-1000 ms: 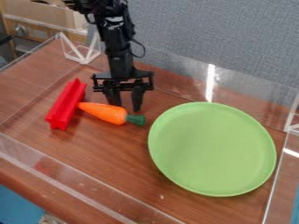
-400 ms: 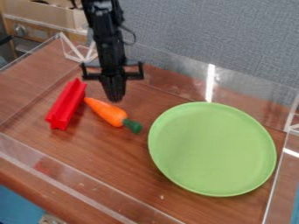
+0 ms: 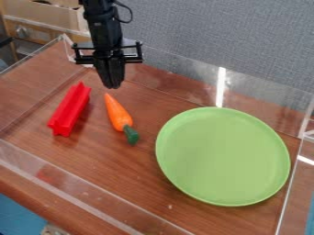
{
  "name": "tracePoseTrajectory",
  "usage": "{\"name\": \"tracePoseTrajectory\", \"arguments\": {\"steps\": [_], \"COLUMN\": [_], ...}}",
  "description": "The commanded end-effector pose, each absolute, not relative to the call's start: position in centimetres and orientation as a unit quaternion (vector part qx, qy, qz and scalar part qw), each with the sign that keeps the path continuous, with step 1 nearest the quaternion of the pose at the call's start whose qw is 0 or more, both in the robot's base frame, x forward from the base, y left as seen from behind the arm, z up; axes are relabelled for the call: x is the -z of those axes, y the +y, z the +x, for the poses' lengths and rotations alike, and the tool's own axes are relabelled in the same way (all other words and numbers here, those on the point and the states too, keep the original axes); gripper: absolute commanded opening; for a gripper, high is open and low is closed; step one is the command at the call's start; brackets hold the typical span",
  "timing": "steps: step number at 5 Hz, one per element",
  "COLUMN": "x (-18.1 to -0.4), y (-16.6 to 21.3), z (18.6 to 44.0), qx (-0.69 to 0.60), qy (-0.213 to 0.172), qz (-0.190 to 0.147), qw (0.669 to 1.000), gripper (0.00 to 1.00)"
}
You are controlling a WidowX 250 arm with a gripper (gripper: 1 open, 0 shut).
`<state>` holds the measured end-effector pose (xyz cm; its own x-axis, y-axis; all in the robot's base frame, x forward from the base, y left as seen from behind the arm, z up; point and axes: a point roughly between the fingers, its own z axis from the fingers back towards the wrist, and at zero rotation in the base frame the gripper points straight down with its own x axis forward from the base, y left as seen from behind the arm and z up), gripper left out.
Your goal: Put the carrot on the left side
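Camera view: black robot fingers (image 3: 110,81) hang behind a small orange tapered toy carrot with a dark green stem end (image 3: 119,115), holding nothing visible; how far open, I cannot tell. The carrot lies between a red ridged bar (image 3: 70,109) and a round green plate (image 3: 223,156). Grasping seems next, then carrying it left.

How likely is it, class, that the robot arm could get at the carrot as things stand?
Probably yes: the arm hangs just behind the carrot, and nothing covers it. The red bar and green plate lie on either side, apparently not touching it.
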<state>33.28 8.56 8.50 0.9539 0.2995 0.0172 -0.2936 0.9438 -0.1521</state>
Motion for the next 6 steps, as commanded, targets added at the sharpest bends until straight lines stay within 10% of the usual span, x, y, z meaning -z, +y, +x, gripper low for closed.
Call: {"name": "tracePoseTrajectory", "arguments": {"steps": [1,3,4,6], "x": [-7.9,-4.1,-3.7,-7.3], "y": [8.5,7.4,7.3,7.7], "z": [33.6,33.8,33.9,33.4], "qx": [-0.151,-0.153,-0.154,-0.103], "qy": [-0.027,-0.003,0.005,-0.013], "qz": [-0.063,-0.054,-0.050,-0.056], "qw": [0.986,0.987,0.987,0.993], "gripper": [1.00,1.00,0.00,0.00]}}
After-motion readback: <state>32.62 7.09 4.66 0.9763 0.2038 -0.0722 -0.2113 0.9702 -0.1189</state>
